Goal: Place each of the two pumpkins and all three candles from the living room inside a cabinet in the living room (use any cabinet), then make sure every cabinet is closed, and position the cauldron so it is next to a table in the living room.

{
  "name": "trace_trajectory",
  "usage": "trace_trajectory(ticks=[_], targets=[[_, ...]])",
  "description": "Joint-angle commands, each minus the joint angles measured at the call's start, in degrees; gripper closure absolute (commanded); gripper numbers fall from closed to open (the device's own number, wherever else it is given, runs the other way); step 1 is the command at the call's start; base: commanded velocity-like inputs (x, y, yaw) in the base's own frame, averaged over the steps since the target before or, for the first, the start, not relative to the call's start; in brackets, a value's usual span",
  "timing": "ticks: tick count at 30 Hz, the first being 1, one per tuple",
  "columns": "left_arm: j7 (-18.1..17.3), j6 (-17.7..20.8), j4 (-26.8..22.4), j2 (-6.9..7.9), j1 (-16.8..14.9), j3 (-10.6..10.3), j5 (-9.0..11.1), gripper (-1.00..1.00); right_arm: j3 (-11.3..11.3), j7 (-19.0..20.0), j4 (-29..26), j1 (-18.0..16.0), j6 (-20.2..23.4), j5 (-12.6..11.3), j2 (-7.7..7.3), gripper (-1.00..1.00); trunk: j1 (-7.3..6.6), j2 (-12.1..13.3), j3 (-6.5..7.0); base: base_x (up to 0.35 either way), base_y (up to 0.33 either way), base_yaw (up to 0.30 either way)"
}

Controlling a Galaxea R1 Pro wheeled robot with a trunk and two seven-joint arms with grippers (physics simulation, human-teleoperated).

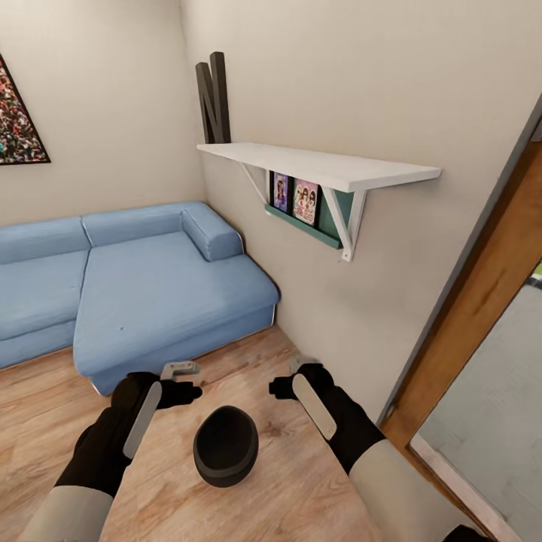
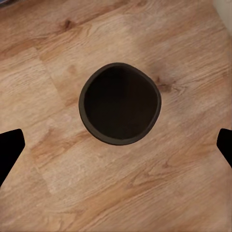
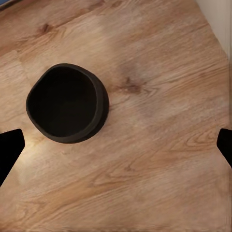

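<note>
The cauldron [image 1: 226, 444], a small round black pot with a wide mouth, stands upright on the light wood plank floor between my two arms. My left gripper [image 1: 181, 369] hovers above it to its left, and my right gripper [image 1: 300, 364] hovers above it to its right. In the left wrist view the cauldron [image 2: 120, 104] lies below the left gripper [image 2: 116, 147], whose dark fingertips [image 2: 9, 151] are spread wide with nothing between them. In the right wrist view the cauldron [image 3: 67, 102] sits off to one side of the open right gripper [image 3: 116, 150].
A blue corner sofa [image 1: 150, 286] fills the left and far side. A white wall shelf [image 1: 324, 167] juts out of the right wall at head height. A wooden door frame [image 1: 482, 301] stands close on the right.
</note>
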Motion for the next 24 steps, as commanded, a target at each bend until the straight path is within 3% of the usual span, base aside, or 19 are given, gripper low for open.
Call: trace_trajectory(ticks=[1,8,10,16,21,24], targets=[[0.6,0.2,0.0,0.08,-0.1,-0.1,0.6,-1.0,0.1,-0.6,0.8,-0.5,0.1,-0.8,0.09,-1.0,0.0,0.0,-0.06,0.013,-0.006,0.0],[0.6,0.2,1.8,0.41,-0.7,0.2,0.5,-1.0,0.3,-0.6,3.7,-2.1,0.3,-2.1,0.3,-1.0,0.0,0.0,-0.06,0.004,-0.002,0.0],[0.7,0.2,6.2,0.51,-2.6,0.2,0.4,-1.0,0.7,-0.6,3.9,-2.2,0.4,-3.8,0.3,-1.0,0.0,0.0,-0.06,0.0,0.0,0.0],[0.6,0.2,13.3,0.81,-5.6,0.3,0.5,-1.0,2.2,-0.6,4.0,-2.3,0.5,-5.1,0.3,-1.0,0.0,0.0,-0.06,0.0,0.0,0.0],[0.5,0.2,14.2,1.27,-6.1,0.3,0.9,-1.0,3.0,-0.5,3.9,-2.3,0.5,-5.3,0.3,-1.0,0.0,0.0,-0.06,0.0,0.0,0.0],[0.5,0.2,14.4,1.5,-6.2,0.3,0.9,-1.0,4.9,-0.3,3.6,-2.2,0.4,-5.4,0.3,-1.0,0.0,0.0,-0.06,0.027,0.0,0.0]])
